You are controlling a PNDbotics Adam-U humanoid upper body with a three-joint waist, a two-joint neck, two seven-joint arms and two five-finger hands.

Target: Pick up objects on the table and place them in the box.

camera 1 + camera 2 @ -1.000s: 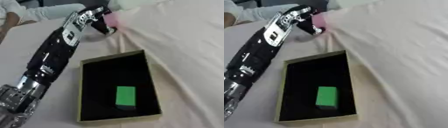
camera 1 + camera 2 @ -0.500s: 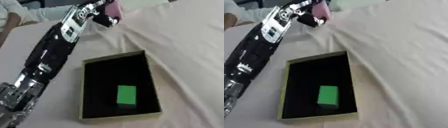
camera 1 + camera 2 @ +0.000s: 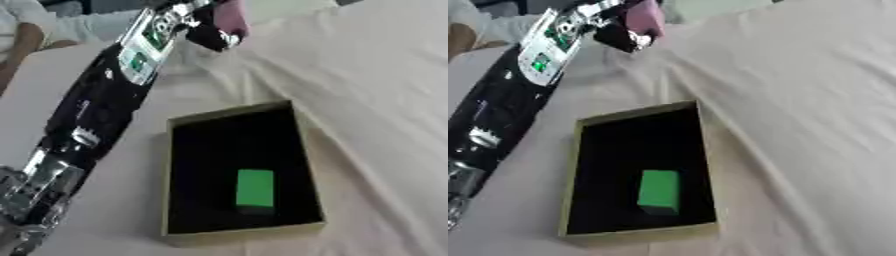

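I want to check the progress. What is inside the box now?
Inside the box lies one green block, near its front end, on a black lining. The front wall hides a strip of floor. The left hand holds a pink object far behind.

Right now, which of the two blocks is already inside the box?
The green rectangular block, lying on the black floor of the tan cardboard box. The pink block is held by the left hand, far from it.

I see wrinkled, matt cream cloth point(image 3: 367, 100) draping the counter; the box point(image 3: 636, 235) looks like tan cardboard, dull black inside; the green block point(image 3: 659, 191) smooth; my left arm point(image 3: 105, 100) glossy black with silver metal.
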